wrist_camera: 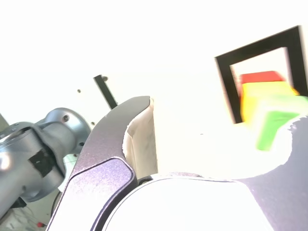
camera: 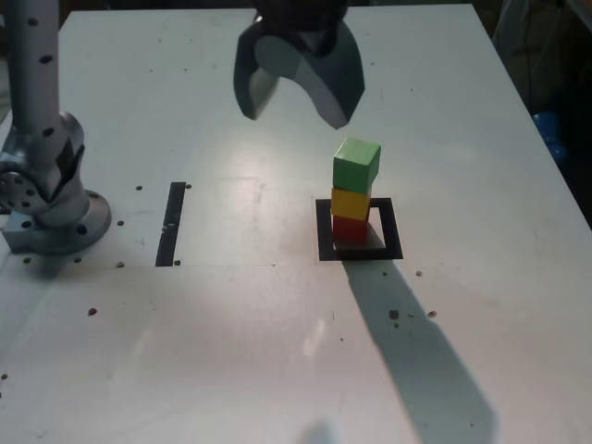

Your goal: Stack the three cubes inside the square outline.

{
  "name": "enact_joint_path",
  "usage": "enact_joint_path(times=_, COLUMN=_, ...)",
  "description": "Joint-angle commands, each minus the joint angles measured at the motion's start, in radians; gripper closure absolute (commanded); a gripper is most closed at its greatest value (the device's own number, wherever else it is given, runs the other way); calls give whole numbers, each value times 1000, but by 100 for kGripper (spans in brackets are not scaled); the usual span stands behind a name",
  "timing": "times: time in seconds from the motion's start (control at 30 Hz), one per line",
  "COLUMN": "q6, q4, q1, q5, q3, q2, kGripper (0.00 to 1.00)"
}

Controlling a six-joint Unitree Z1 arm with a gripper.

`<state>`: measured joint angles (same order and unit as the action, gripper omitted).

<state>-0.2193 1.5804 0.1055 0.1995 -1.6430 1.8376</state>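
Three cubes stand stacked inside the square outline point(camera: 360, 229): the red cube point(camera: 350, 228) at the bottom, the yellow cube point(camera: 352, 203) on it, the green cube point(camera: 356, 165) on top, turned slightly. My gripper point(camera: 296, 116) hangs open above the table, up and toward the exterior view's left of the stack, holding nothing. In the wrist view the square outline point(wrist_camera: 226, 77) frames the red cube point(wrist_camera: 260, 77), yellow cube point(wrist_camera: 250, 103) and green cube point(wrist_camera: 272, 127), beside one of the gripper's fingers point(wrist_camera: 120, 139).
The arm's grey base point(camera: 46, 185) stands at the exterior view's left. A narrow black strip point(camera: 172, 223) lies between the base and the outline. Small screw holes dot the white table point(camera: 231, 342). The stack casts a long shadow toward the front edge.
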Motion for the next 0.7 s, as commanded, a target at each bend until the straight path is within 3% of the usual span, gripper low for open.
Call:
enact_joint_path(times=0.0, q6=16, q4=-2, q1=-1, q5=4, q3=52, q2=-38, kGripper=1)
enact_joint_path(times=0.4, q6=123, q4=-171, q1=-1, q5=-20, q3=480, q2=-278, kGripper=1)
enact_joint_path(times=0.67, q6=158, q4=-371, q1=-9, q5=-66, q3=724, q2=-299, kGripper=1)
